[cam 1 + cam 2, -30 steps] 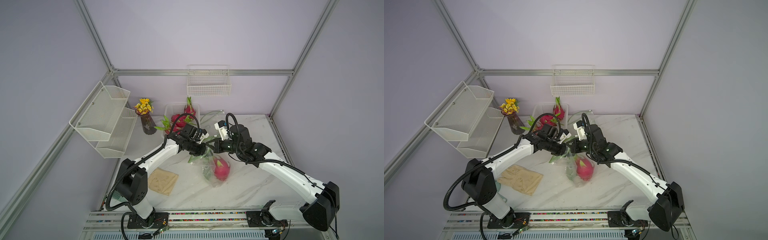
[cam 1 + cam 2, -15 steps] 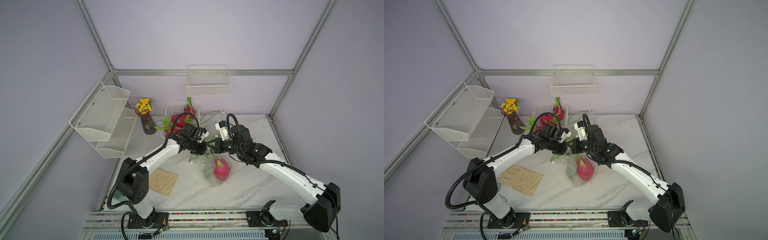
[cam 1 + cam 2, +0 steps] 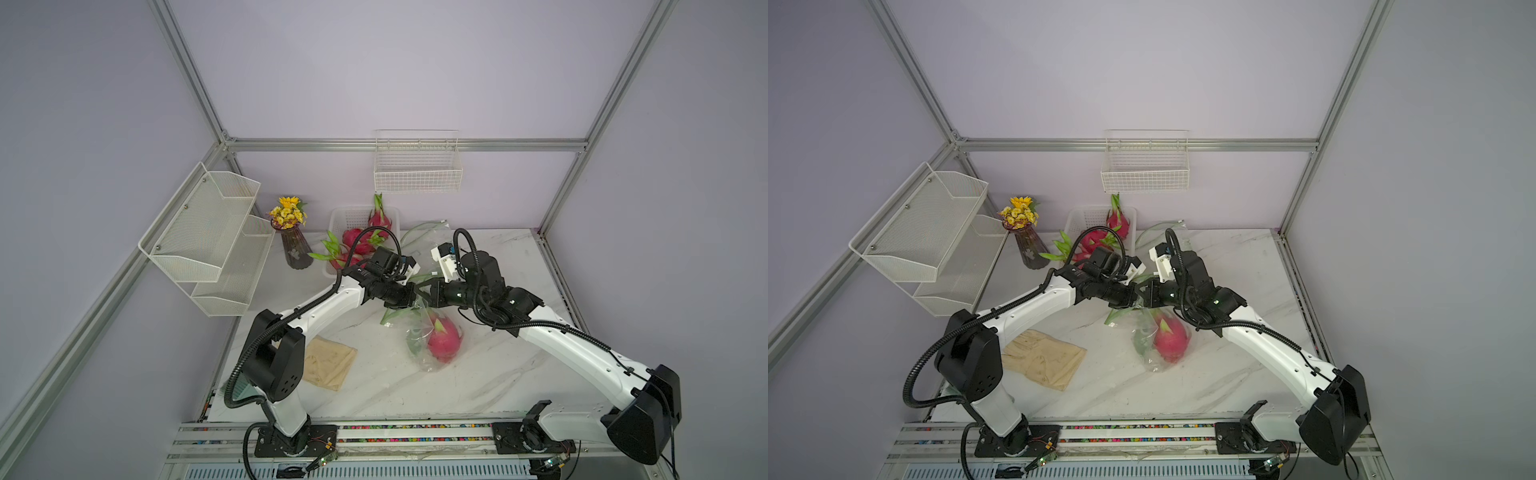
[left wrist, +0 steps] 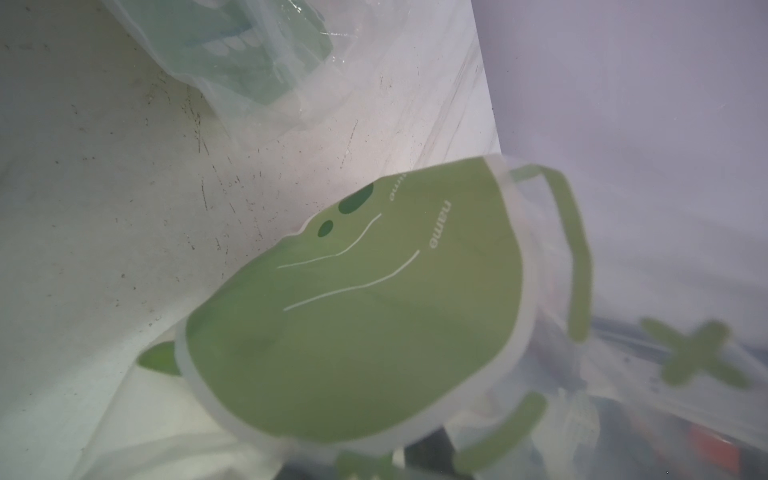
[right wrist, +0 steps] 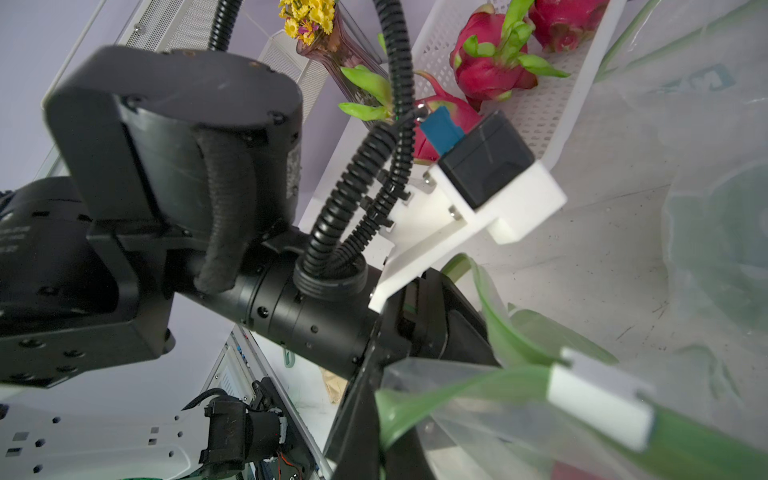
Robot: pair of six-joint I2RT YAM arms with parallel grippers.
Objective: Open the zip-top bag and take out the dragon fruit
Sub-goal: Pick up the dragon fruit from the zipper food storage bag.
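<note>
A clear zip-top bag with green print hangs from its top edge, its bottom resting on the marble table. One magenta dragon fruit lies inside it. My right gripper is shut on the bag's green zip strip, near the white slider. My left gripper meets the same top edge from the opposite side. The bag's green print fills the left wrist view and hides the jaws. Three more dragon fruits lie in a white basket at the back.
An empty second bag lies behind the grippers beside the basket. A vase of yellow flowers stands back left. A tan cloth lies front left. Mesh shelves hang on the left wall and a wire basket on the back wall.
My left gripper has edged slightly towards the right one at the bag's top. The bag and its fruit stay in the same place.
</note>
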